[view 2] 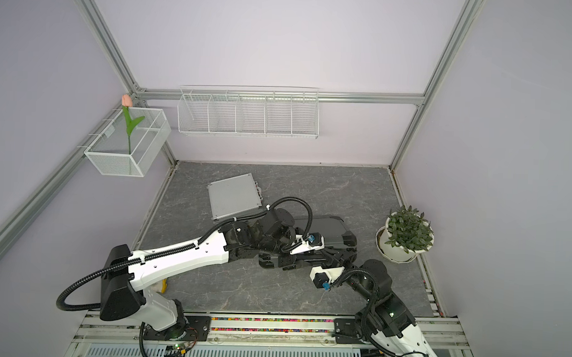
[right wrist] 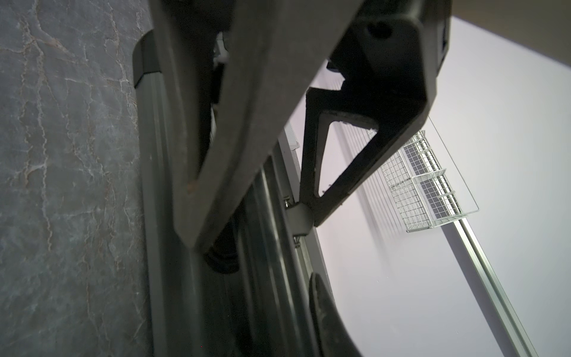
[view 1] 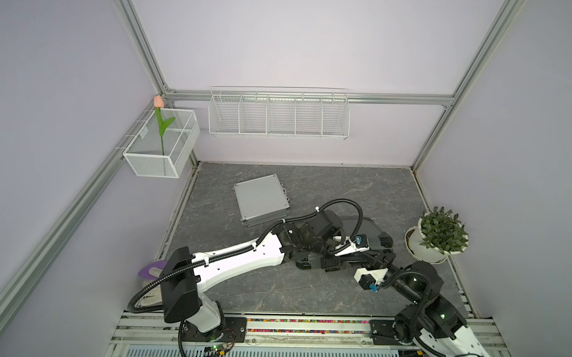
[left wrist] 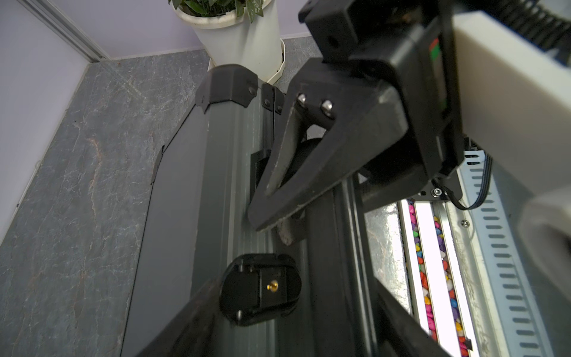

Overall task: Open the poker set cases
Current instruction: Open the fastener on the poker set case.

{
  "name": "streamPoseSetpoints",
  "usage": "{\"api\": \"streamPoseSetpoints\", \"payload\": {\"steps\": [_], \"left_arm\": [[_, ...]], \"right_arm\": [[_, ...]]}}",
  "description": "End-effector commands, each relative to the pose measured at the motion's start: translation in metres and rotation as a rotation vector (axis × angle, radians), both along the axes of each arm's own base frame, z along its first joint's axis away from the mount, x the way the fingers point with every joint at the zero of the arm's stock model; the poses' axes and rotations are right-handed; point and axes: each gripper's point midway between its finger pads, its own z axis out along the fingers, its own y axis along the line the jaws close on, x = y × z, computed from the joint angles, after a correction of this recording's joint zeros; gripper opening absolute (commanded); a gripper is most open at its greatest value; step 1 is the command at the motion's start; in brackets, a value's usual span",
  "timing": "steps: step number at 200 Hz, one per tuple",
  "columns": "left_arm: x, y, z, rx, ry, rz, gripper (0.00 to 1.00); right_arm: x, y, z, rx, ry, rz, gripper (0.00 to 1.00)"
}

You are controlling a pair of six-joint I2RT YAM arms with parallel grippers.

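Dark case (view 1: 374,229): stiff, likely heavy; work its front latch (left wrist: 261,289).
Left hand (left wrist: 299,282) spread round it; right hand (left wrist: 264,210) pinched shut.

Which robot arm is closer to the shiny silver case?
Left. The left arm passes right beside the silver case's near edge. The right arm is farther off, by the potted plant, reaching to the dark case.

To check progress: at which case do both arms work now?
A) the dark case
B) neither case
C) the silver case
A: the left arm and right arm both reach to the dark case; the silver case lies apart.
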Motion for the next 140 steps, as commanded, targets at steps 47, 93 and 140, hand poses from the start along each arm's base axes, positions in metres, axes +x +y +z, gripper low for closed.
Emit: {"api": "streamPoseSetpoints", "payload": {"steps": [47,93,140], "left_arm": [[0.007,-0.006,0.019,-0.041,-0.015,-0.02,0.64],[0.006,-0.004,0.027,-0.063,-0.01,-0.03,0.59],[0.005,-0.001,0.028,-0.068,-0.001,-0.033,0.53]], "right_arm": [[-0.009,-0.009,0.095,0.253,-0.262,-0.012,0.07],[-0.009,-0.009,0.094,0.251,-0.261,-0.011,0.07],[-0.009,-0.009,0.094,0.249,-0.261,-0.013,0.07]]}}
